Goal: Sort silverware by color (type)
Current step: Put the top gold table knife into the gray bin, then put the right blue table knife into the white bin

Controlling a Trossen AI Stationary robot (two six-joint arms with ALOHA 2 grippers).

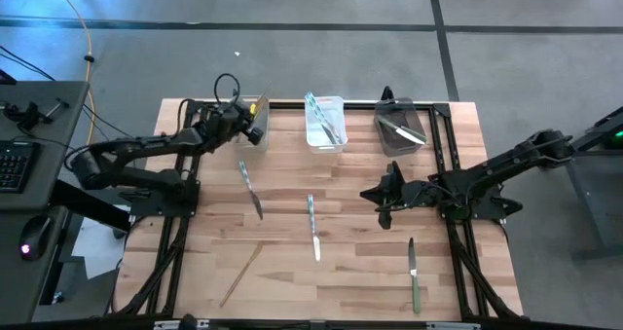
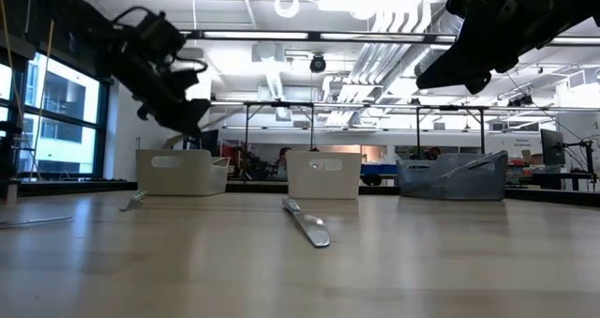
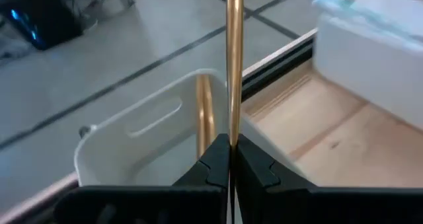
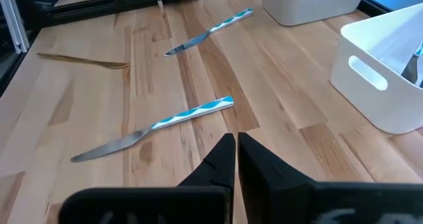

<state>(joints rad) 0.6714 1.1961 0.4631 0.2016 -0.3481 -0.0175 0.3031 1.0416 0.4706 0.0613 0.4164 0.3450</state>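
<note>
Your left end effector sits over the left bin at the table's far edge, fingers clamped on a gold piece that stands upright above the bin's rim; a second gold piece already lies inside that bin.

Your right end effector hangs above the table right of centre, fingers pressed together and holding nothing.

Silverware on your table:
- One teal-handled knife, left of centre, just in front of the left bin.
- One teal-handled knife, mid-table.
- One gold fork, near the front left.
- One dark grey-green knife, front right.

In the bins:
- Middle bin: teal pieces.
- Right bin: dark pieces, one leaning on the rim.
</note>
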